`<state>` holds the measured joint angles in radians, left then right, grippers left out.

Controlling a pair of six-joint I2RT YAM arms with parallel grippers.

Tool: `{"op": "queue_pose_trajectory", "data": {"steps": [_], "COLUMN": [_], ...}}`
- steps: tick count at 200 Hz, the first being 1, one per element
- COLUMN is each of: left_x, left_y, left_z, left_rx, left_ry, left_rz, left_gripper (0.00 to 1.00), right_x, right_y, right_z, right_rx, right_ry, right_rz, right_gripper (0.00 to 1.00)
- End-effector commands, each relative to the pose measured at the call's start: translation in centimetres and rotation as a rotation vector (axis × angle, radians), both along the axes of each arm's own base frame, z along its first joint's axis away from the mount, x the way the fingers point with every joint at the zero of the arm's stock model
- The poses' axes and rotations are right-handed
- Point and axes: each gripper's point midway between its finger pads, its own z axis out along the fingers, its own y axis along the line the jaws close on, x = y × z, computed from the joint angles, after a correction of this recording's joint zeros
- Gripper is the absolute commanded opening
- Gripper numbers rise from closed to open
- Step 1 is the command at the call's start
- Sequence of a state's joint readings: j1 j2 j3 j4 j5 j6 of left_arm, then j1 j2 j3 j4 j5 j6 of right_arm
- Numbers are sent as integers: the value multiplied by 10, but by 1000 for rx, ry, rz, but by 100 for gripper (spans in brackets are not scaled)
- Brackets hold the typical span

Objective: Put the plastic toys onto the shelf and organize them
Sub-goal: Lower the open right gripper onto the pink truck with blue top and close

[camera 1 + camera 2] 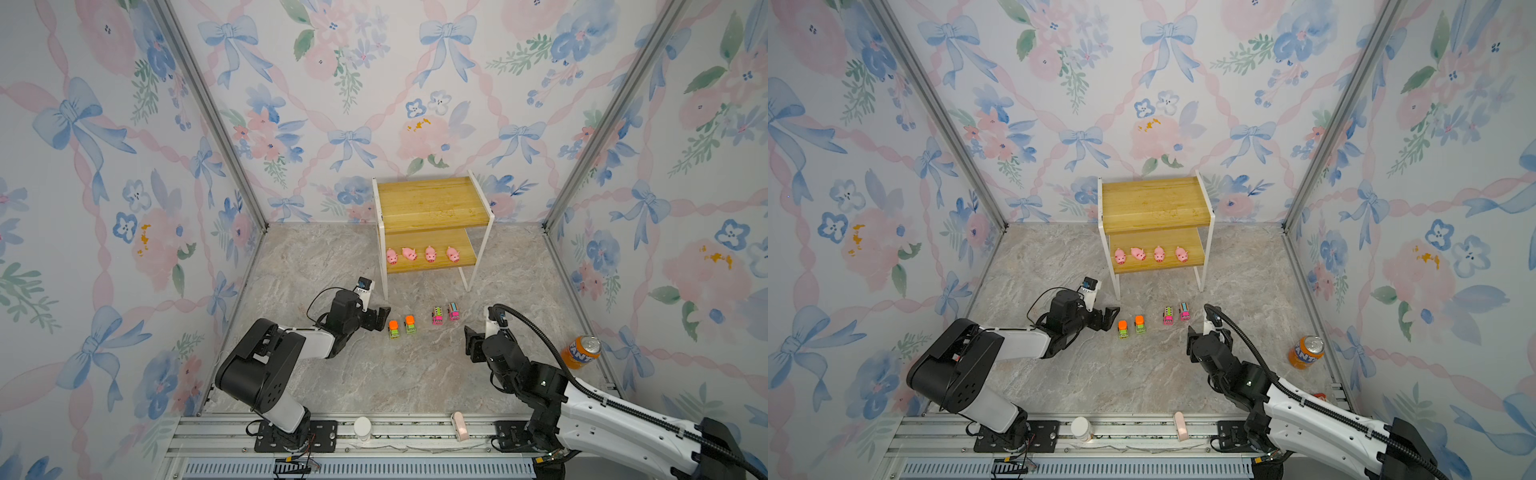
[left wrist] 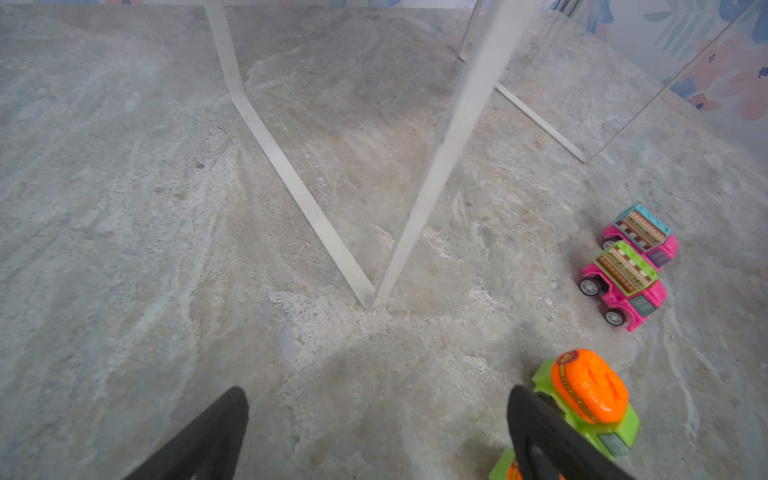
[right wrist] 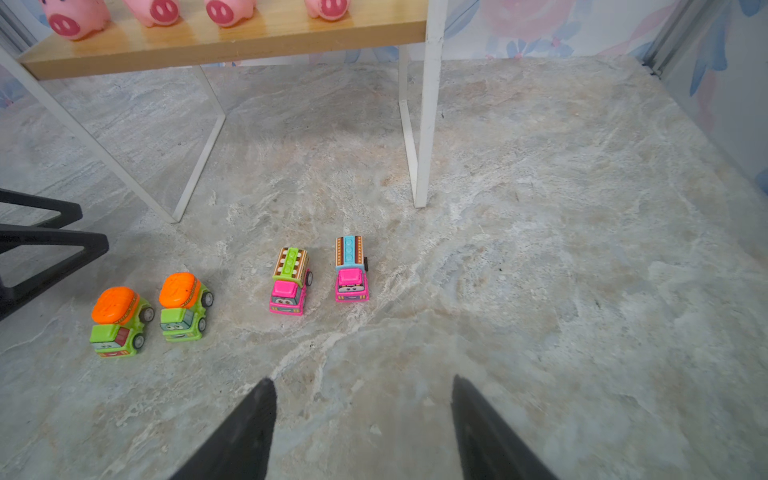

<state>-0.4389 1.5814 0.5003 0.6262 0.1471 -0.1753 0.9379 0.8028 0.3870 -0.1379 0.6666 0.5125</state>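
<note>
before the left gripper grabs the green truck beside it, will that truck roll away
Likely to roll: the green truck stands on wheels on the smooth tabletop, so a nudge may send it off. It looks like hard moulded plastic, probably stiff and light. Its rounded orange top may slip.

The left arm (image 1: 299, 338) stretched forward, bent at the elbow, with the left gripper (image 1: 380, 319) held low and pointing toward the right side, jaws spread apart and empty. The right arm (image 1: 590, 405) reached in from the near right, the right gripper (image 1: 471, 334) tilted downward, jaws also parted, gripping nothing.
</note>
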Motion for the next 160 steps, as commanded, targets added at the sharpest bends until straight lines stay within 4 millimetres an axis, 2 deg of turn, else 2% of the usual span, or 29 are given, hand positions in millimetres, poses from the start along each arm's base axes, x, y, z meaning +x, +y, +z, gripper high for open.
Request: {"op": "queue_pose_trajectory", "data": {"steps": [1,38,102,126,160], "left_x": [1,3,4,5,5], "left_y": [-5,-6,-9,-12,-13], "left_z": [5,6,1,1,2], "left_rx": [8,7,15,13,10], "left_ry": [-19,-24,-15,-13,-15], "left_rz": [-24,-23,-22,-25,-22], "left_gripper": [98,98,98,98,98], "right_x": [5,4,10,16,31], "right_y": [8,9,0,-1,7], "right_z": [11,-3,-35,-46,-60], "right_rx": [9,-1,16,41,46], "right_ry": [-27,-3,82,113,158], "right_rz": [2,2,-9,-17,1], "right_gripper": [69,70,71,71,72]}}
